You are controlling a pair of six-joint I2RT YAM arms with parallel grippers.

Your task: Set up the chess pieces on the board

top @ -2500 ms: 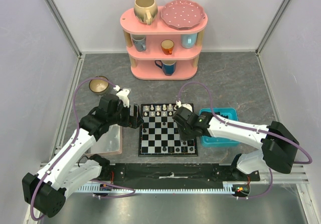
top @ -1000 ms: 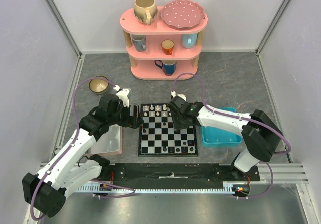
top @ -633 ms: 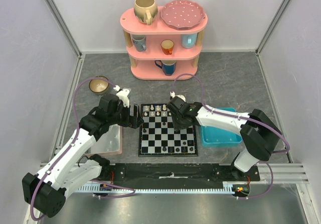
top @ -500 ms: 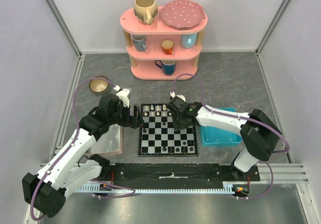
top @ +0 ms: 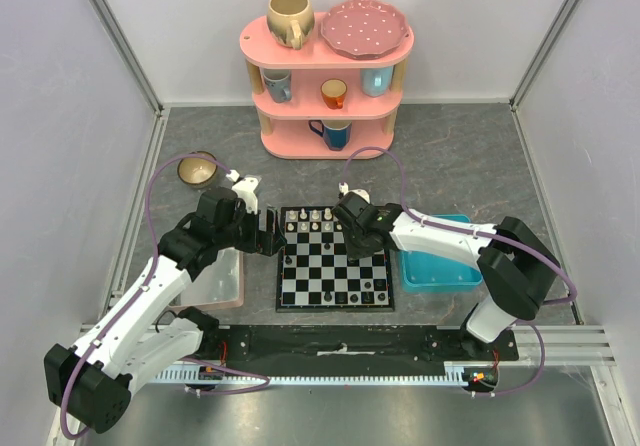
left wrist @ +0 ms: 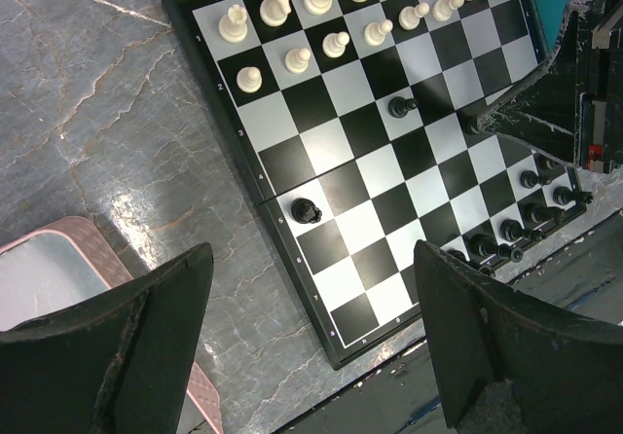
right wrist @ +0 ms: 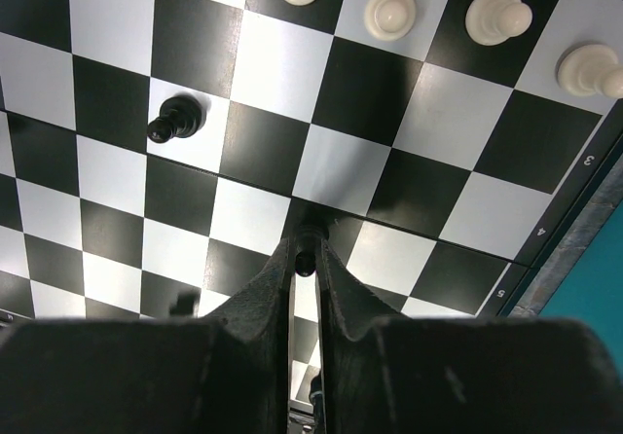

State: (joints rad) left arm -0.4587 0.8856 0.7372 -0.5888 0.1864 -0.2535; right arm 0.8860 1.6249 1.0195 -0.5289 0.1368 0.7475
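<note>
Left claw (left wrist: pixel 311 259) wide apart, right claw (right wrist: pixel 305 251) pinched nearly together, both arms outstretched.

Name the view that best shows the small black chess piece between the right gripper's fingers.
Right wrist: the small black chess piece sits between the fingers of the right gripper. The left wrist view shows only a dark speck at the fingertips; in the top view it looks tiny, just below the fingertips.
</note>
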